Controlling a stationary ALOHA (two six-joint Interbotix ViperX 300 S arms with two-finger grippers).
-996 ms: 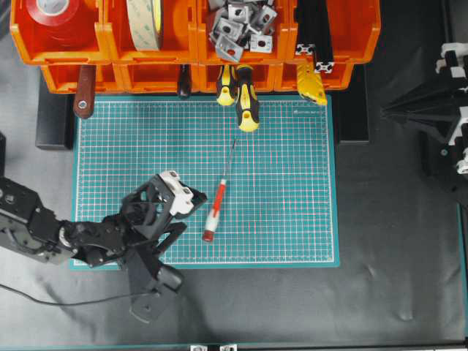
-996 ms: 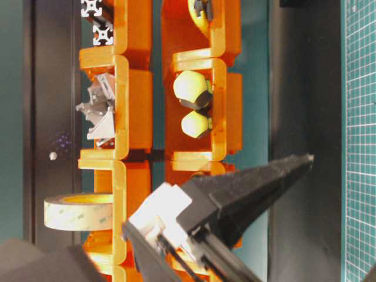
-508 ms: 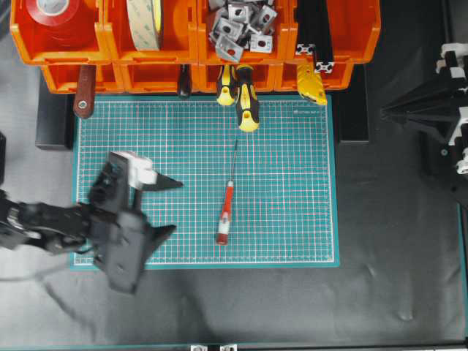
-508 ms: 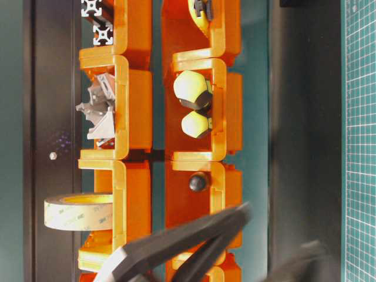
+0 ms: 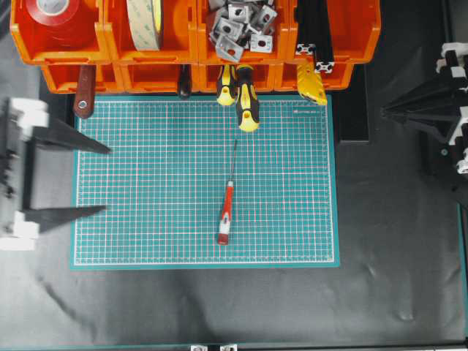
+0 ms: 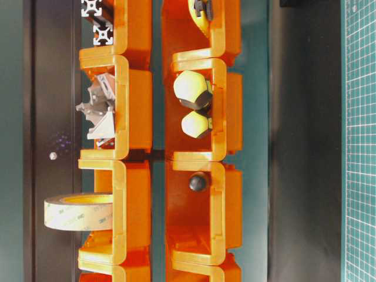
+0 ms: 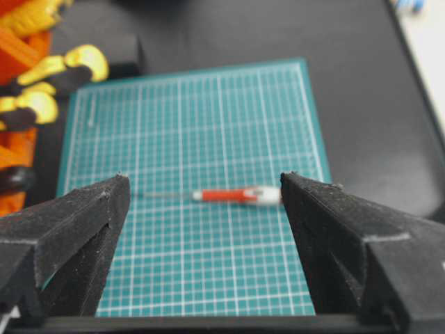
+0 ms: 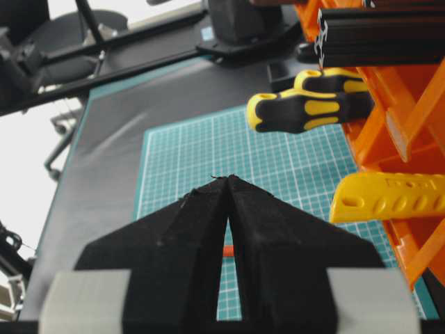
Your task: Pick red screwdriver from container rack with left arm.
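Note:
The red screwdriver (image 5: 226,213) lies loose on the green cutting mat (image 5: 161,183), handle toward the front and thin shaft pointing at the container rack (image 5: 196,57). My left gripper (image 5: 107,180) is open wide and empty at the mat's left edge, well left of the screwdriver. In the left wrist view the screwdriver (image 7: 236,195) lies crosswise beyond the open gripper (image 7: 205,177). My right gripper (image 5: 382,112) is shut and empty at the far right, off the mat; in its own wrist view the closed tips (image 8: 227,179) point over the mat.
Two yellow-and-black screwdrivers (image 5: 246,102) and a dark brown-red handle (image 5: 84,91) stick out of the rack's lower bins. The upper bins hold tape rolls (image 5: 146,22), metal brackets (image 5: 238,25) and black profiles. A yellow tool (image 5: 311,82) hangs at the rack's right.
My left arm has swung back from beside the screwdriver to the mat's left edge, jaws open, and left the table-level view. The screwdriver shifted slightly right and stays on the mat.

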